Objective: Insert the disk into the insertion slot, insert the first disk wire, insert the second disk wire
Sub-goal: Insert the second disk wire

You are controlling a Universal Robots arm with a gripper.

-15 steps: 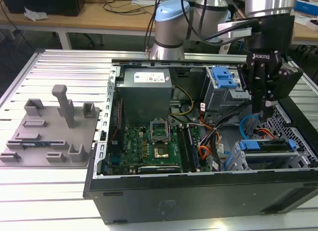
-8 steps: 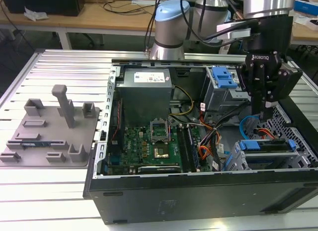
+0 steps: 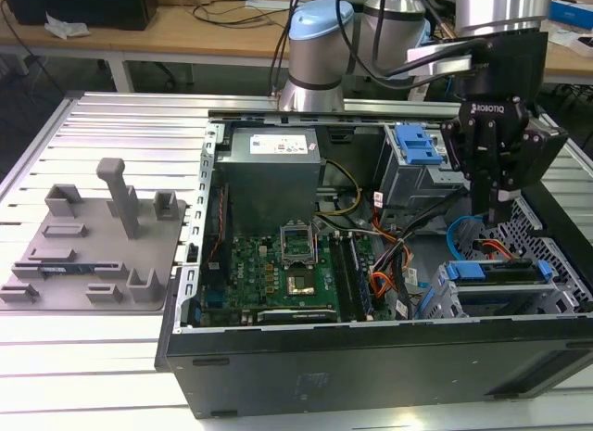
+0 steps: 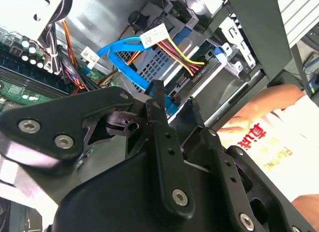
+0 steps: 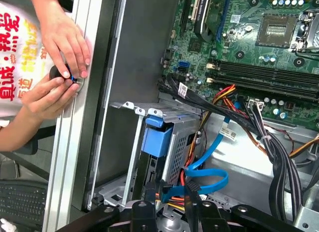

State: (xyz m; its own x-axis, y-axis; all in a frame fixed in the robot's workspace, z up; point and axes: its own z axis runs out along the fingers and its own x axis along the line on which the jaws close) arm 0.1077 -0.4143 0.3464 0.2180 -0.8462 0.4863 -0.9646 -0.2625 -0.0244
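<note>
In the exterior view's lower right, inside the open computer case (image 3: pixel 371 366), the disk (image 3: pixel 491 270) sits in the insertion slot (image 3: pixel 437 299), its blue caddy showing. Your pincer (image 3: pixel 500 218) hangs just above it, beside a looping blue cable (image 3: pixel 460 234). The pincer is part open. Farther back stands the taller cage (image 3: pixel 417 162) with its blue latch. In the first wrist view, a person's hands (image 5: pixel 60 52) meet at the counter (image 5: pixel 75 157) edge beside the case.
</note>
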